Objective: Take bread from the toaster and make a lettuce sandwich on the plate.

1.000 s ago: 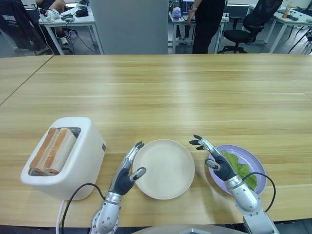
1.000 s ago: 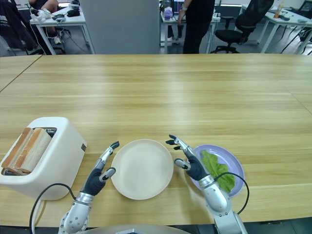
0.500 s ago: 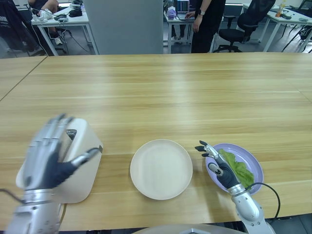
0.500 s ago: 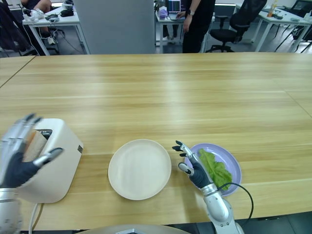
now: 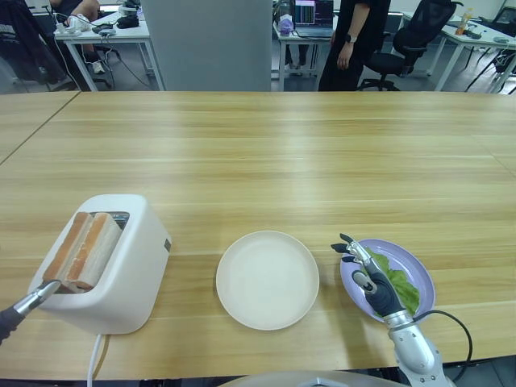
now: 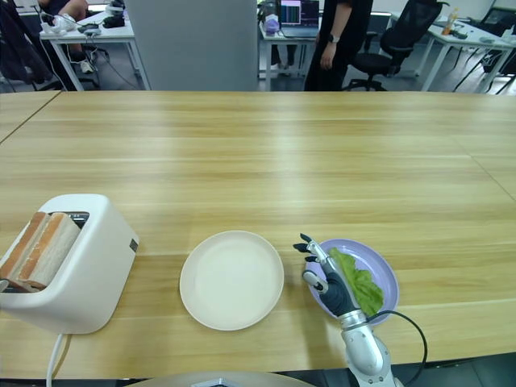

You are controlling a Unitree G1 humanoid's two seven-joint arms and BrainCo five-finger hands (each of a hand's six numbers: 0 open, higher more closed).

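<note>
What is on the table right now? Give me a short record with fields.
Toaster: white, on the table's left, two bread slices standing in its slot
Plate: cream, centre, bare
Lettuce: on a purple plate, right of the cream one
Right hand: fingers open, over the purple plate's left edge
Left hand: by the toaster's near left corner
Sandwich: not started

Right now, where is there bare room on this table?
The far half of the table beyond the toaster is bare wood, as is the strip between toaster and cream plate. Crowded: the purple plate, with lettuce and the right hand.
</note>
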